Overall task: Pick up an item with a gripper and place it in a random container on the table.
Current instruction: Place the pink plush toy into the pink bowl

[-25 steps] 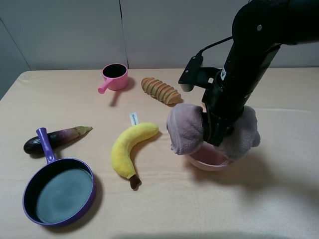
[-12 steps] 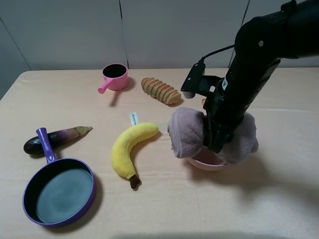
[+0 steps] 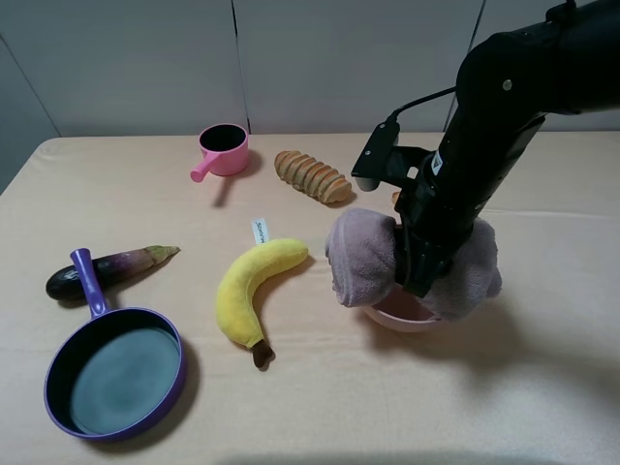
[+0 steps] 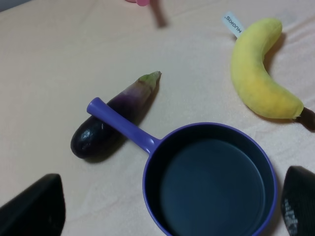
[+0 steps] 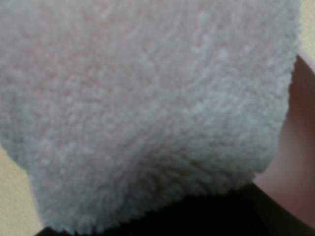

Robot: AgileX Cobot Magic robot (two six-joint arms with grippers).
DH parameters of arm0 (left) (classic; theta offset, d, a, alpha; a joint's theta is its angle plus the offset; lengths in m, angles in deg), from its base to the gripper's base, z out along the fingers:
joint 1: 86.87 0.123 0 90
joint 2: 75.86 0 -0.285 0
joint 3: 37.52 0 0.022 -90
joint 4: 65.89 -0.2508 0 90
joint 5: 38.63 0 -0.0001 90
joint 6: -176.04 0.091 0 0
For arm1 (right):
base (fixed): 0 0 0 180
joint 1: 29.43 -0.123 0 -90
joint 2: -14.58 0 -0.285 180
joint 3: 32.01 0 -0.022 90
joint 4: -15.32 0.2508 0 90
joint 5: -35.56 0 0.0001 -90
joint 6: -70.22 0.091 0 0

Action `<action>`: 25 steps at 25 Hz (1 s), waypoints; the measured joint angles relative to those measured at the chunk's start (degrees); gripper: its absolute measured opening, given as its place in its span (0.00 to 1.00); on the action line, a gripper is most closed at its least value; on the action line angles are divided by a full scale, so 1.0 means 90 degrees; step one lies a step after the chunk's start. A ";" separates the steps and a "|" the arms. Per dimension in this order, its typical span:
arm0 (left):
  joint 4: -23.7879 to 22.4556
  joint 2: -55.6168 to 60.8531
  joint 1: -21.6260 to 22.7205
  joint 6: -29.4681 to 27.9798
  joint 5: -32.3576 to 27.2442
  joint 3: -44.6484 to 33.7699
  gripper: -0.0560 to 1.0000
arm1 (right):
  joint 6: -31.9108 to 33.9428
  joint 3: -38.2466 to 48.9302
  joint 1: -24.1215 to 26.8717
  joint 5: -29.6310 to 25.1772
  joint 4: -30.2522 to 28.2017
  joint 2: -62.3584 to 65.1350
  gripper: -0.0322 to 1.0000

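Beige table, grey wall. From above, the right gripper clamps the towel at its middle, with lobes bulging either side of the fingers, over the bowl. Its wrist view shows mostly plush and bowl wall. Only the left wrist view shows the left gripper, spread wide above the pan.
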 joint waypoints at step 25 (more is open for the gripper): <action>0.0000 0.0000 0.0000 0.0000 0.0000 0.0000 0.89 | 0.0075 0.0000 0.0000 -0.0123 0.0019 0.0000 0.70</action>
